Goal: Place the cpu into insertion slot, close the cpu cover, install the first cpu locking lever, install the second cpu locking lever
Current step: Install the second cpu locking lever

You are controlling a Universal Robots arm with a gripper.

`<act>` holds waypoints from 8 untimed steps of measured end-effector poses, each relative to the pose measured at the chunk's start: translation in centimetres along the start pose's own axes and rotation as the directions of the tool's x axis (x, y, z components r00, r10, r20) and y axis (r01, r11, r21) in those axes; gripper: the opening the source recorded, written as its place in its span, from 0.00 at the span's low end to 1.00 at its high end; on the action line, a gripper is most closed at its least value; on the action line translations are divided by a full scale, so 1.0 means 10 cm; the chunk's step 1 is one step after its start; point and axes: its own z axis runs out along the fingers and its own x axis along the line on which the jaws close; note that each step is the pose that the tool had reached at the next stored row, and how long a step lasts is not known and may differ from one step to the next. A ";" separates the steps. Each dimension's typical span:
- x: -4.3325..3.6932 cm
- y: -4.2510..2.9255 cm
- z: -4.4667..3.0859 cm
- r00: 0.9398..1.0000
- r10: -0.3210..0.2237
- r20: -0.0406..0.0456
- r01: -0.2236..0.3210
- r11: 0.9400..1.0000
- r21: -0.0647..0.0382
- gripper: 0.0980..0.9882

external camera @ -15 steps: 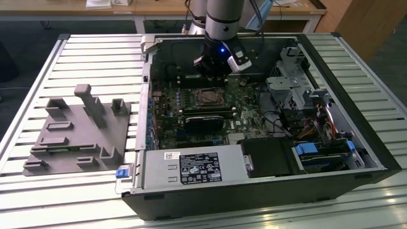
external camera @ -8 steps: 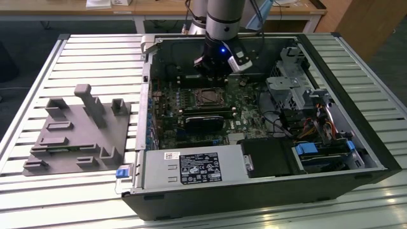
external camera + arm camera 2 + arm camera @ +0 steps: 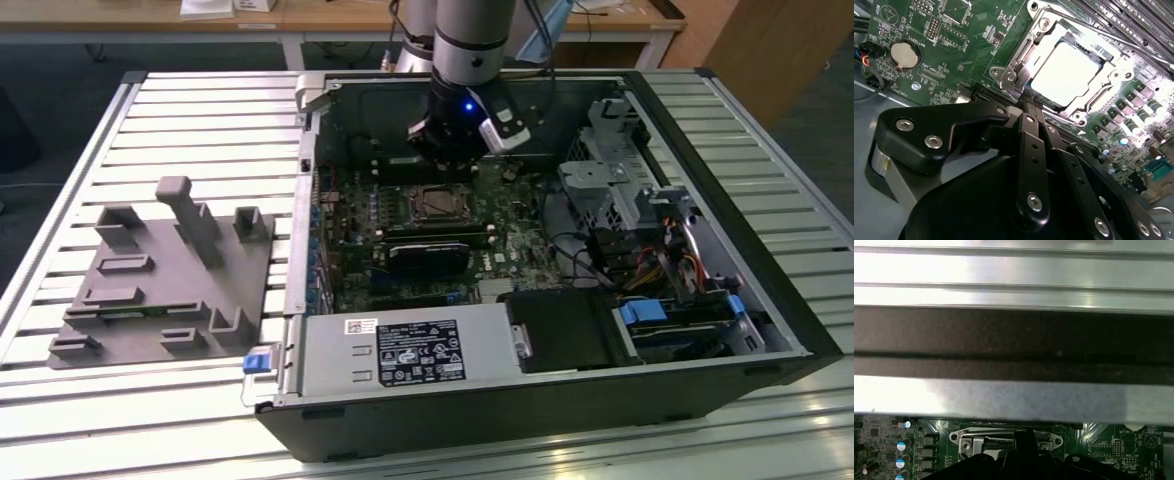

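Observation:
In the second wrist view the cpu (image 3: pixel 1069 70) lies in the insertion slot (image 3: pixel 1004 75), its silver top shining bright. The cpu cover (image 3: pixel 1026 52) is down flat around it. A thin metal lever rod (image 3: pixel 1104 35) runs along one side of the cover. My gripper (image 3: pixel 1029 107) is shut, its black fingertips pressed together at a corner of the socket with nothing visible between them. In the exterior view the gripper (image 3: pixel 447 165) hangs inside the open computer case, just behind the insertion slot (image 3: pixel 434 203). The first wrist view shows the cover (image 3: pixel 1004 437) beside the gripper (image 3: pixel 1024 440).
The green motherboard (image 3: pixel 387 215) lies in the open computer case (image 3: pixel 721 230), with a black card (image 3: pixel 427 255), a power supply (image 3: pixel 400 350) and drive bays (image 3: pixel 601 190) around the socket. A grey fixture (image 3: pixel 160 270) sits on the slatted table at the exterior view's left.

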 end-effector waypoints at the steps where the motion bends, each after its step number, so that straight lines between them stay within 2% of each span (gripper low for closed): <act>1: 0.000 -0.002 0.000 1.000 0.000 0.000 0.000 1.000 0.000 0.01; 8: -0.001 -0.034 -0.003 1.000 0.000 0.000 0.000 1.000 0.000 0.01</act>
